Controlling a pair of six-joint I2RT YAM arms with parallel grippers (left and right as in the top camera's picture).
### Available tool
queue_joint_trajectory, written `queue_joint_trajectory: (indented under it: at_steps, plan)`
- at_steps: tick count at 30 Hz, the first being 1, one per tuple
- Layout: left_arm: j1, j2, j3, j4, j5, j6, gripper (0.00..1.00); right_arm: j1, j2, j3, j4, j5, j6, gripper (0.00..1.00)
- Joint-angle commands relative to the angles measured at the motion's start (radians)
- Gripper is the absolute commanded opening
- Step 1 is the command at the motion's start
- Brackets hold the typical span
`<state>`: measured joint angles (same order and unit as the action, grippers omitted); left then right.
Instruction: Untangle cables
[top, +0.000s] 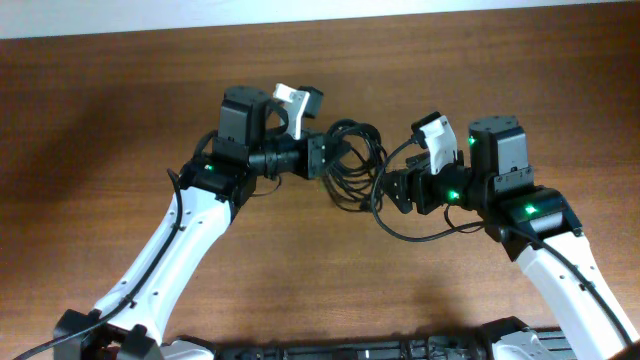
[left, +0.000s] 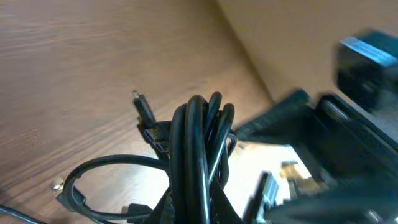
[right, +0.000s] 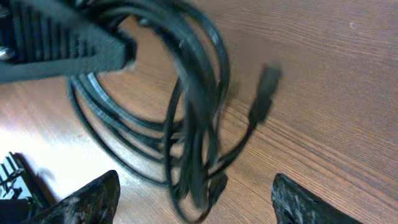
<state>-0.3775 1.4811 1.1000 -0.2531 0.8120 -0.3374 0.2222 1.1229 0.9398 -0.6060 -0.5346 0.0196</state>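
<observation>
1. The cables (top: 352, 165) are being held as one knotted clump between the two arms, near the middle of the desk (top: 100, 90). The loose loop (top: 420, 232) by the right arm is that arm's own camera cable. Whether the lower coils are resting on the desk can't be told.
2. The clump is being pinched by the left end effector (top: 322, 157), with its fingers clamped on several strands at once.
3. The right end effector (right: 194, 183) is being held wide apart just beside the hanging strands, and nothing is being gripped by it.
4. Best guess is that one strand is being lined up for a pull. That's probably done best by taking only the strand with the free plug (right: 264, 93), not the whole bundle.
5. The left grip should be used as a steady anchor while that strand is being drawn away slowly.
6. If it's being yanked, the knot is likely just being tightened, so go easy.
</observation>
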Motion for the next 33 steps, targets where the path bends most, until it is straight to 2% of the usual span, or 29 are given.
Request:
queue_joint_trajectory:
  at_steps: [1,3,5,6,7,8,9,12,16,19,24,26,27,29,30,31,33]
  plan:
    - [0.000,-0.010,0.014,0.007,0.227,0.164,0.00,-0.001,-0.013,0.008,-0.003,0.016,0.007,0.76]
    - [0.000,-0.010,0.014,0.005,0.266,0.180,0.00,-0.001,-0.013,0.008,-0.003,0.016,0.007,0.73]
    - [0.000,-0.010,0.014,-0.003,0.266,0.188,0.00,-0.001,-0.013,0.008,-0.002,0.016,0.007,0.53]
    - [0.000,-0.010,0.014,-0.011,0.265,0.208,0.00,-0.001,-0.013,0.008,0.001,0.016,0.007,0.38]
    - [0.000,-0.010,0.014,-0.014,0.264,0.216,0.00,-0.001,-0.013,0.008,0.001,0.016,0.007,0.28]
    - [0.000,-0.010,0.014,-0.016,0.256,0.216,0.00,-0.001,-0.013,0.008,0.001,0.016,0.007,0.08]
    - [0.000,-0.010,0.014,-0.018,0.238,0.216,0.00,-0.001,-0.013,0.008,0.000,0.016,0.008,0.04]
    - [0.001,-0.010,0.014,-0.043,0.080,0.156,0.00,-0.001,-0.013,0.008,-0.002,0.016,0.007,0.04]
    - [0.001,-0.010,0.014,-0.095,-0.213,-0.142,0.00,-0.001,-0.013,0.008,-0.005,0.016,0.008,0.04]
    - [0.001,-0.010,0.014,-0.093,-0.264,-0.255,0.00,-0.001,-0.013,0.008,-0.006,0.024,0.008,0.04]
    - [0.019,-0.010,0.014,-0.094,-0.267,-0.344,0.00,-0.001,-0.013,0.008,-0.008,0.036,0.013,0.04]
    - [0.032,-0.010,0.014,-0.092,-0.259,-0.374,0.00,-0.001,-0.013,0.008,-0.007,0.081,0.055,0.04]
    - [0.034,-0.010,0.014,-0.093,-0.251,-0.370,0.00,-0.001,-0.013,0.008,-0.007,0.100,0.072,0.05]
    - [0.034,-0.010,0.014,-0.089,-0.219,-0.295,0.00,-0.001,-0.013,0.008,-0.008,0.100,0.072,0.48]
    - [0.034,-0.010,0.014,-0.085,-0.190,-0.232,0.00,-0.001,-0.013,0.008,-0.010,0.099,0.072,0.63]
    - [0.034,-0.010,0.014,-0.080,-0.148,-0.166,0.00,-0.001,-0.013,0.008,-0.012,0.099,0.072,0.72]
    - [0.034,-0.010,0.014,-0.069,-0.080,-0.061,0.00,-0.001,-0.013,0.008,-0.010,0.100,0.072,0.77]
